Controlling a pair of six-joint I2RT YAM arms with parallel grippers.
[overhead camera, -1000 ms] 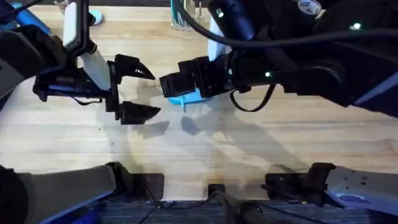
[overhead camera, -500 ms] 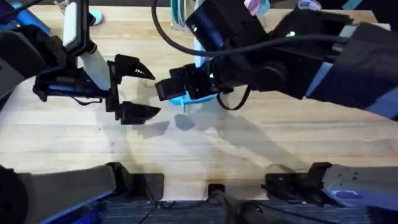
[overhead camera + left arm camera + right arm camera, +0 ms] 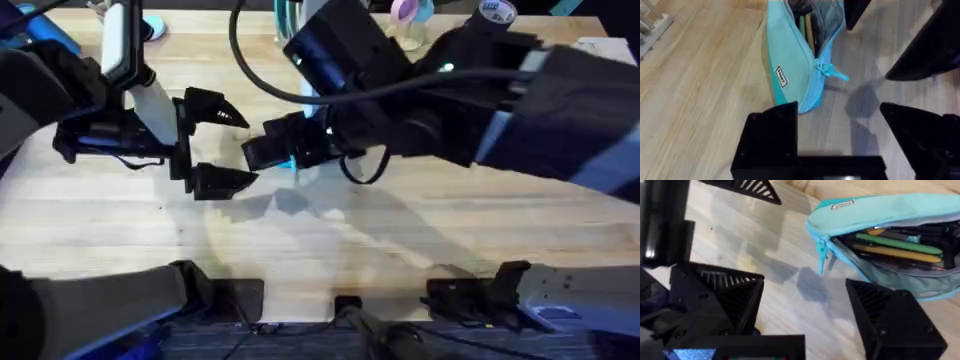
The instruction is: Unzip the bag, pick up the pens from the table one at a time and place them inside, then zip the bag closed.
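Light blue fabric pouch (image 3: pixel 880 210) lies open on our wooden desk (image 3: pixel 330 240), pens inside, its zipper pull (image 3: pixel 823 255) at the near end. Our right gripper (image 3: pixel 805 315), fingers apart, sits just before that pull; the left gripper (image 3: pixel 215 145), also apart, waits beside.

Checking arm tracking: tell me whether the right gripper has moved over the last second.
Yes. In the overhead view the right gripper has crept left toward the left gripper, which sits where it was, narrowing the gap between them.
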